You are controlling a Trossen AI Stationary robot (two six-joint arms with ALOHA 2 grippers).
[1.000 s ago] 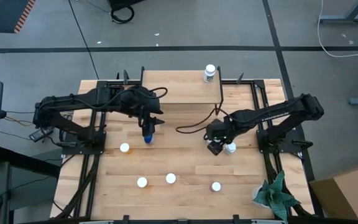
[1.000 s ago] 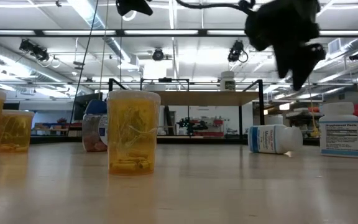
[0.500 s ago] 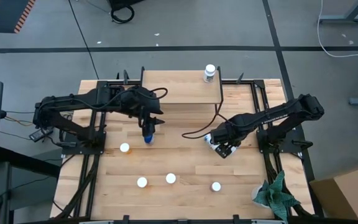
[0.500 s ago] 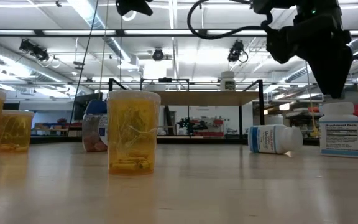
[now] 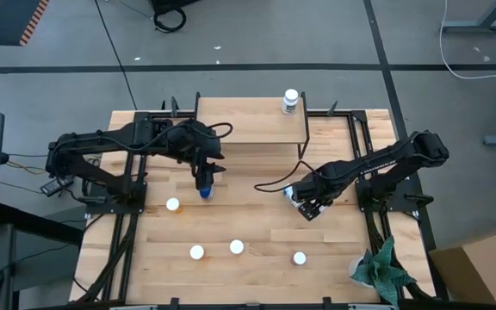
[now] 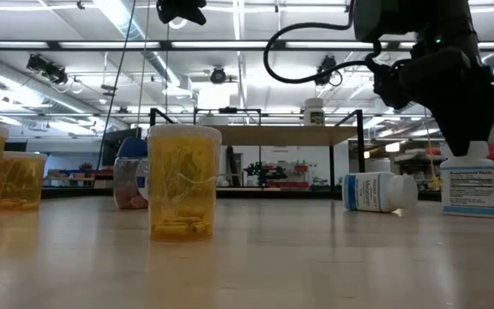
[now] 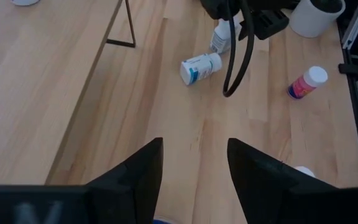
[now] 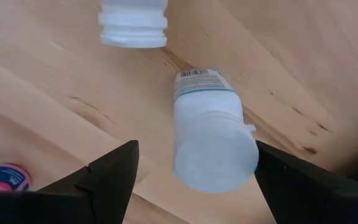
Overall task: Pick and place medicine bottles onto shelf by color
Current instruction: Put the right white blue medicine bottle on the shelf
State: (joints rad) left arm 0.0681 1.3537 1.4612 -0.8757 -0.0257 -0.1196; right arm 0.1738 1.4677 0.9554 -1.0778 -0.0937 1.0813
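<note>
The white bottle [image 8: 213, 134] stood upright on the table [image 5: 257, 220] directly between the spread fingers of our right pincer [image 8: 194, 177], which hung just above its cap with jaws wide and nothing yet held; we judged this alignment was meant for a straight descent onto the cap. A second white bottle [image 6: 377, 190] lay on its side just beside it, close enough that we judged a lowering finger might nudge it. One white bottle [image 5: 291, 101] already stood at the right end of the shelf [image 5: 248, 120], which suggested whites belonged there and left most of the board free. Our left pincer [image 5: 206, 181] hovered over the table left of centre, partly open; a blue bottle [image 5: 205, 191] showed right below it, but we could not tell whether the fingers touched it. Orange bottles [image 6: 183, 182] stood nearer the front edge, well apart from both arms, and a pink bottle [image 7: 306, 83] stood near the front edge just right of centre, so the middle of the table offered open room for carrying.
</note>
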